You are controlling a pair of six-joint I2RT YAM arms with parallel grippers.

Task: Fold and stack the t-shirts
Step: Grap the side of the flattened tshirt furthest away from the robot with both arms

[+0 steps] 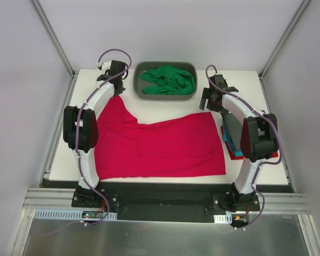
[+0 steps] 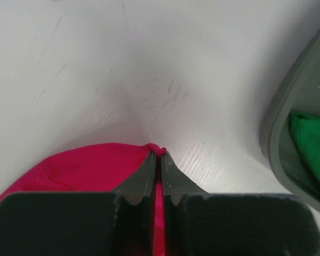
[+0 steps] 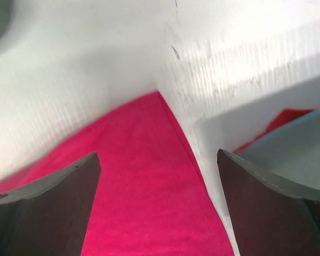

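The left arm [image 1: 96, 101] and right arm [image 1: 237, 106] are built of white links joined by black housings, some faced in dark red. Pale purple cables are run along each. Black bases with small circuit boards are seen at 6 o'clock. The left gripper [image 2: 160, 157] is fitted with matte dark grey jaws, notched inside.

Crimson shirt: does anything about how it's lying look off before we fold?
Yes. The crimson-pink shirt lies skewed: its far-left corner is stretched toward the grey tub, pinched in the shut left gripper, and the far edge dips mid-way. The right gripper hovers open over the far-right corner.
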